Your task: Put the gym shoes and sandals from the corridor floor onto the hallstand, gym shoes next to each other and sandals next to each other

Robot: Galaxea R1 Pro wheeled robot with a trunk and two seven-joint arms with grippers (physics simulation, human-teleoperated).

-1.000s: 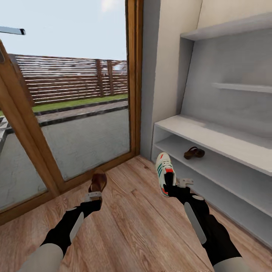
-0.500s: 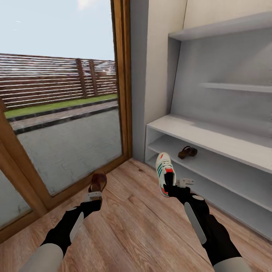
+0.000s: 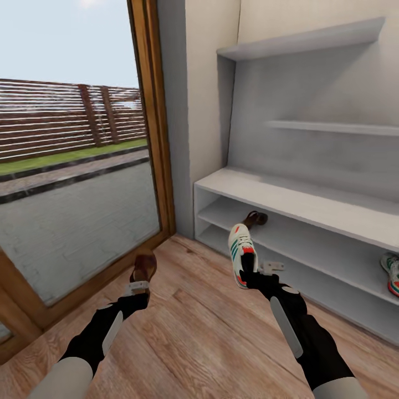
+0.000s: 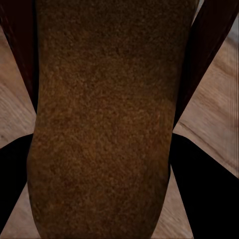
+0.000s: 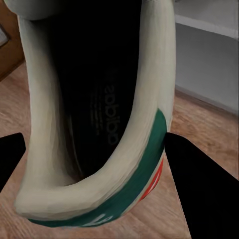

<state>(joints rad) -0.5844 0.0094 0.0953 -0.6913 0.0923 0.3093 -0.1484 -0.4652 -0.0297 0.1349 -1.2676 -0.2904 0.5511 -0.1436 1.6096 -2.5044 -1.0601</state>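
My left gripper [image 3: 138, 286] is shut on a brown sandal [image 3: 143, 266], held above the wood-plank corridor floor [image 3: 194, 327]; its tan insole [image 4: 99, 124] spans the left wrist view. A white gym shoe [image 3: 241, 254] with green stripes is held up by my right gripper [image 3: 256, 272], which is shut on its heel; the shoe's dark opening [image 5: 99, 99] shows close in the right wrist view. The pale grey hallstand [image 3: 288, 199] stands to the right. The other sandal [image 3: 254, 219] lies on its middle shelf, and the second gym shoe [image 3: 391, 271] sits on that shelf at the picture's right edge.
A glass door with a wooden frame [image 3: 152, 122] stands at left, giving onto a paved yard and fence. Two stepped wall shelves [image 3: 310, 40] hang above the bench. A white wall corner [image 3: 199, 111] separates the door from the hallstand.
The whole view has swung to the right, so the door slid left and more of the hallstand came in, including the second gym shoe. Both arms keep their holds and places in the picture.
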